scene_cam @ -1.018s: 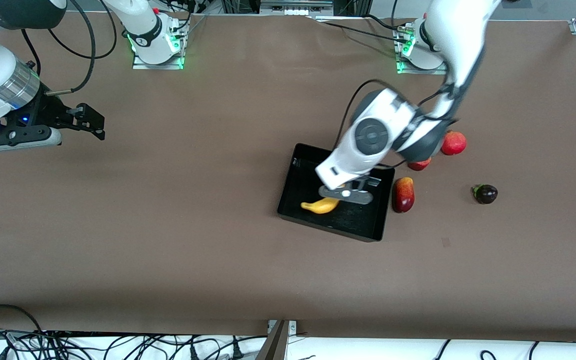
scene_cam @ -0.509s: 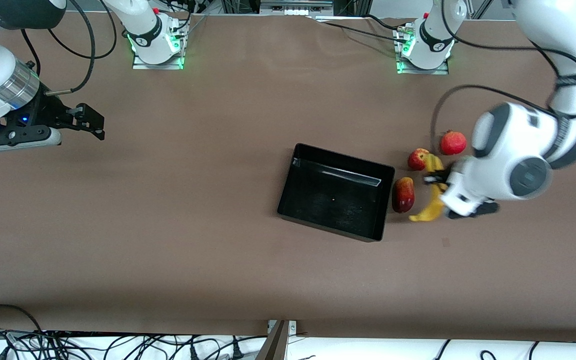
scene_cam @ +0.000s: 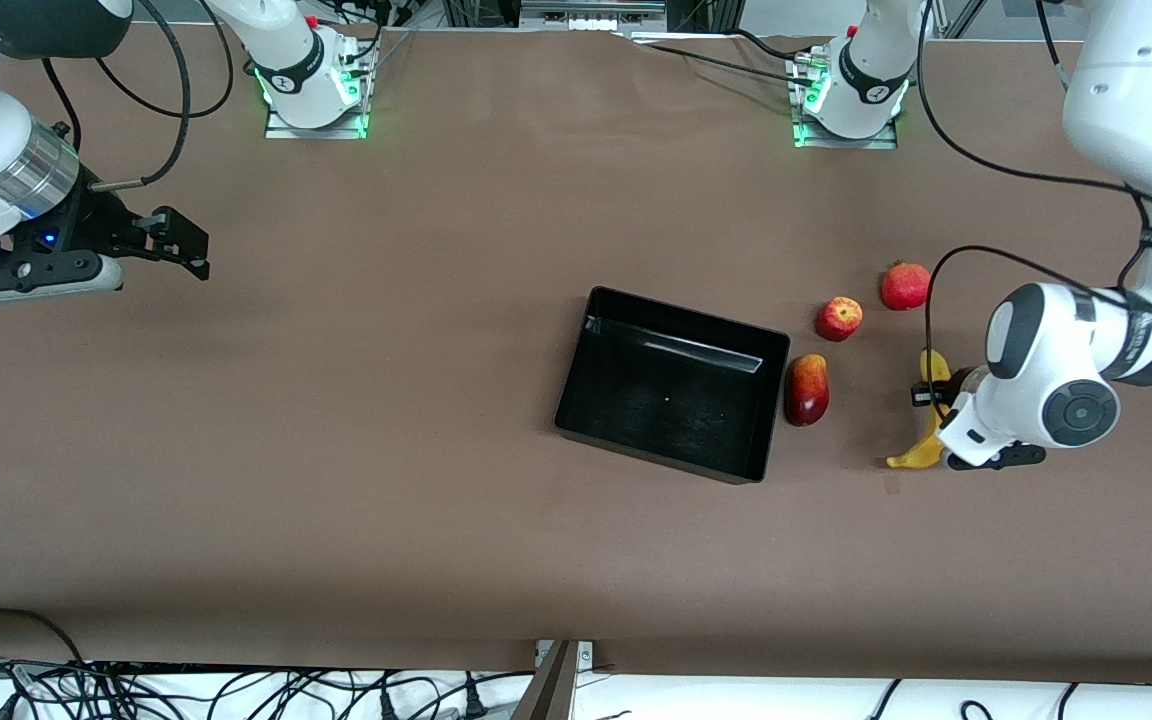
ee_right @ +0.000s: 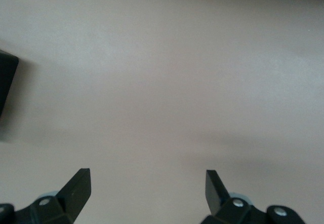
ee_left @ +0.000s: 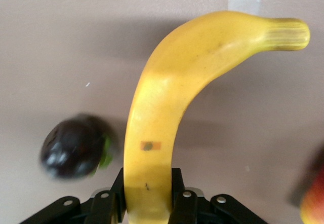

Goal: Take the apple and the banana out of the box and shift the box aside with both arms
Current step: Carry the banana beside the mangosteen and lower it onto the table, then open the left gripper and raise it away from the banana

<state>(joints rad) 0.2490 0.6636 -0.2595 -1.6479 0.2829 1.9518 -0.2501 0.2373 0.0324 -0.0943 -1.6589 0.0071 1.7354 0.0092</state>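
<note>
The yellow banana (scene_cam: 919, 452) is held in my left gripper (scene_cam: 939, 402), low over the table at the left arm's end. In the left wrist view the fingers clamp the middle of the banana (ee_left: 167, 92) inside my left gripper (ee_left: 148, 193). The black box (scene_cam: 584, 405) stands empty mid-table. The small red apple (scene_cam: 839, 318) lies on the table between the box and the banana. My right gripper (scene_cam: 174, 245) waits open and empty over bare table at the right arm's end, its fingertips spread in the right wrist view (ee_right: 147, 183).
A red-yellow mango (scene_cam: 806, 389) lies against the box's wall toward the left arm's end. A round red pomegranate (scene_cam: 905, 285) lies beside the apple. A dark purple fruit (ee_left: 73, 147) lies beside the banana, hidden under the arm in the front view. A box corner (ee_right: 6, 77) shows in the right wrist view.
My left gripper has carried the banana from inside the box, past the mango, out toward the left arm's end of the table. The right arm has not moved.
</note>
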